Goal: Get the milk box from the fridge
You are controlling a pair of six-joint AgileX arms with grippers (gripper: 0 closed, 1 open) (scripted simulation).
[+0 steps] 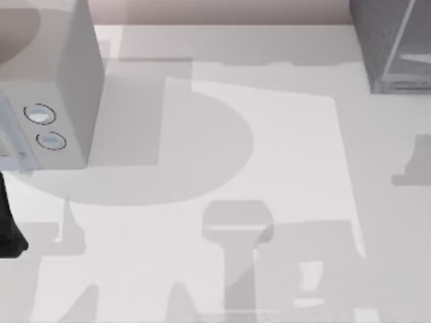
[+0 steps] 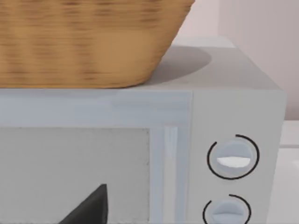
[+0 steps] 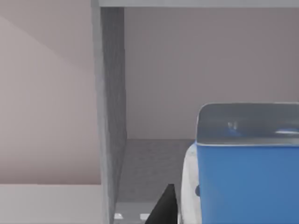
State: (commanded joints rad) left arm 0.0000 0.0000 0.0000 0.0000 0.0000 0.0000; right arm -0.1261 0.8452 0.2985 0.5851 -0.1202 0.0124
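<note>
blue milk box is at the fridge, just beside your right gripper's dark fingertip; whether those jaws are wide or closed on it you cannot tell. if they have it, ease straight back out with the carton, probably clear of the wall.

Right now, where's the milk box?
In the right wrist view the milk box is close ahead, just beside the right gripper's fingertip at the fridge's opening; the fridge sits at the table's far right corner.

A woven basket sits atop a pale grey box with two round dials; a dark fingertip shows below.
</note>
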